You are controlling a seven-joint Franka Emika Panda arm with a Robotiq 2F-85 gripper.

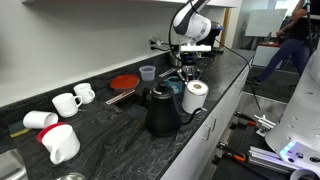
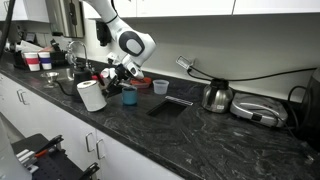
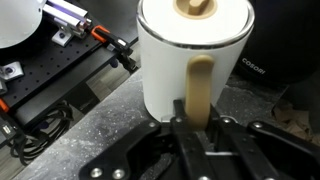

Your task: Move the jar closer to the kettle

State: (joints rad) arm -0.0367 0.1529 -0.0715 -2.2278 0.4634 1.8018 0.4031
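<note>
The white jar (image 1: 195, 97) stands on the dark counter right beside the black gooseneck kettle (image 1: 162, 110). In the wrist view the jar (image 3: 170, 70) has a wooden lid knob and a wooden side handle (image 3: 199, 90). The kettle's black body (image 3: 275, 60) is just to its right. My gripper (image 3: 198, 125) is closed around the lower end of that handle, with the fingers close together. In both exterior views the gripper (image 1: 189, 73) (image 2: 112, 78) sits right behind the jar (image 2: 92, 95). In the second one the kettle (image 2: 66, 84) is partly hidden behind the jar.
Several white mugs (image 1: 68, 102) lie and stand at one end of the counter. A red plate (image 1: 125, 82), a grey cup (image 1: 148, 72) and a blue cup (image 2: 130, 96) stand nearby. A silver kettle (image 2: 215, 95) stands further along. The counter's front edge (image 3: 70, 110) is close to the jar.
</note>
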